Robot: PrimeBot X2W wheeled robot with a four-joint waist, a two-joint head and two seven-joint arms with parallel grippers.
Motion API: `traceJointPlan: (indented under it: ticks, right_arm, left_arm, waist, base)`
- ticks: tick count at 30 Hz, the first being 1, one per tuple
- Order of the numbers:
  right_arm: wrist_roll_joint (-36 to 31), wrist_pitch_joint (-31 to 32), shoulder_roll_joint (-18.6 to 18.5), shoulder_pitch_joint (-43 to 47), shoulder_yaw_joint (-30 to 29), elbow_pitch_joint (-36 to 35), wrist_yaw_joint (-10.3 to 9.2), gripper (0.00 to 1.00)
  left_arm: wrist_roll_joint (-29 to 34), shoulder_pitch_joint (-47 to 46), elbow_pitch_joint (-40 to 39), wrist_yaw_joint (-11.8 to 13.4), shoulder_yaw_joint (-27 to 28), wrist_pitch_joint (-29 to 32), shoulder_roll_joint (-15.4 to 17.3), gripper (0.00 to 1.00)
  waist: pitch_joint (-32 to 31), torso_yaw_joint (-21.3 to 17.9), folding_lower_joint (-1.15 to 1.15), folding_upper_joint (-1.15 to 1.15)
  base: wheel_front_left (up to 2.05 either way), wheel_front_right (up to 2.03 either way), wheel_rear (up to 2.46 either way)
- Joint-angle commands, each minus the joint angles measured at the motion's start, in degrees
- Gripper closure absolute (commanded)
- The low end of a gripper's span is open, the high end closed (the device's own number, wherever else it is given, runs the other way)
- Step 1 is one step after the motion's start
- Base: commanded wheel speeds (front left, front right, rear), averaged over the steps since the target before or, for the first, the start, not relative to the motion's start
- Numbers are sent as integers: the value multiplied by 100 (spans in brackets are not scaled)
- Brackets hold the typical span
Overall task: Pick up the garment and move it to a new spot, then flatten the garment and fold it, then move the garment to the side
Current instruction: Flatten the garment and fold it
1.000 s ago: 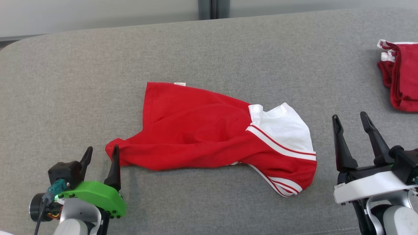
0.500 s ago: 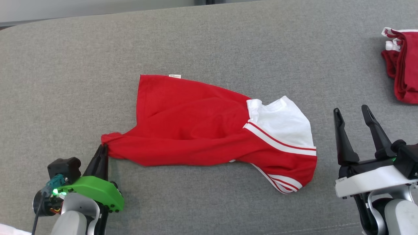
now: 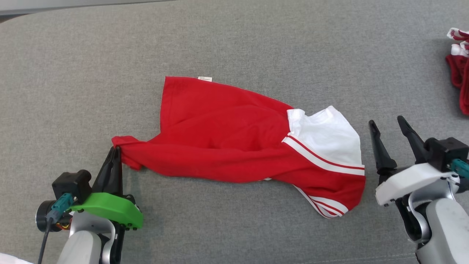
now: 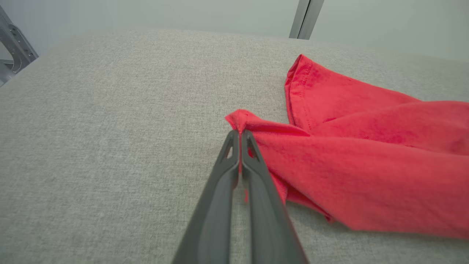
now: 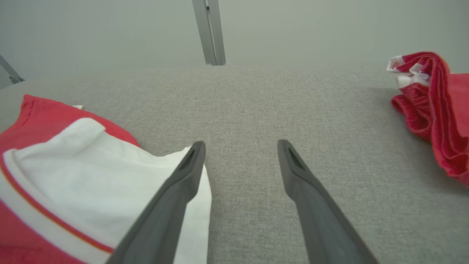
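The garment [image 3: 227,139] is a red shirt with a white, red-striped part at its right end, lying crumpled on the grey cushion [image 3: 256,44]. My left gripper [image 3: 116,149] is shut on the garment's left corner, which bunches at the fingertips; in the left wrist view the left gripper [image 4: 240,132] pinches the red cloth [image 4: 348,161]. My right gripper [image 3: 385,123] stands open just right of the garment's white part, touching nothing. In the right wrist view the right gripper [image 5: 240,146] is over bare cushion, with the white part [image 5: 91,168] by its left finger.
A second pile of red and white clothes [image 3: 460,69] lies at the far right edge, also seen as a pile [image 5: 432,106] in the right wrist view. A grey wall and a metal post [image 5: 210,33] stand behind the cushion.
My left gripper has shut on the garment's left corner, which now bunches at its tips. The head camera has tilted down, shifting the whole picture. The right gripper has stayed open.
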Motion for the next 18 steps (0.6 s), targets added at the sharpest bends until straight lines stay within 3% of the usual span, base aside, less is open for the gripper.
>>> traceJointPlan:
  ticks: [1, 8, 14, 15, 16, 17, 18]
  right_arm:
    - [83, -15, -64, -223, 121, 210, -7, 0]
    - [374, -95, -349, -1309, 916, 1594, -7, 0]
    - [534, 243, -616, -1953, 1834, 2442, -7, 0]
    - [554, 304, -660, -2000, 1975, 2527, -7, 42]
    - [602, 355, -697, -2044, 2095, 2613, -7, 63]
    - [653, 382, -729, -2072, 2166, 2665, -7, 100]
    - [708, 400, -776, -2113, 2232, 2711, -8, 100]
  left_arm:
    - [49, -115, -46, 26, -7, -28, -9, 100]
    - [100, -269, -128, 19, -140, -99, -52, 100]
    - [144, -294, -184, 40, -192, -270, -70, 100]
    - [147, -285, -189, 40, -200, -287, -70, 100]
    - [144, -267, -212, 47, -203, -317, -78, 100]
    - [145, -250, -230, 50, -210, -340, -81, 100]
    - [156, -233, -268, 62, -211, -381, -82, 100]
  waist:
    - [124, 83, 0, 0]
    - [391, 241, 0, 0]
    - [440, 328, 0, 0]
    - [432, 340, 0, 0]
    - [418, 352, 0, 0]
    - [404, 363, 0, 0]
    - [384, 372, 0, 0]
  base:
    - [0, 0, 0]
    - [0, 0, 0]
    - [0, 0, 0]
    - [0, 0, 0]
    - [0, 0, 0]
    - [0, 0, 0]
    - [0, 0, 0]
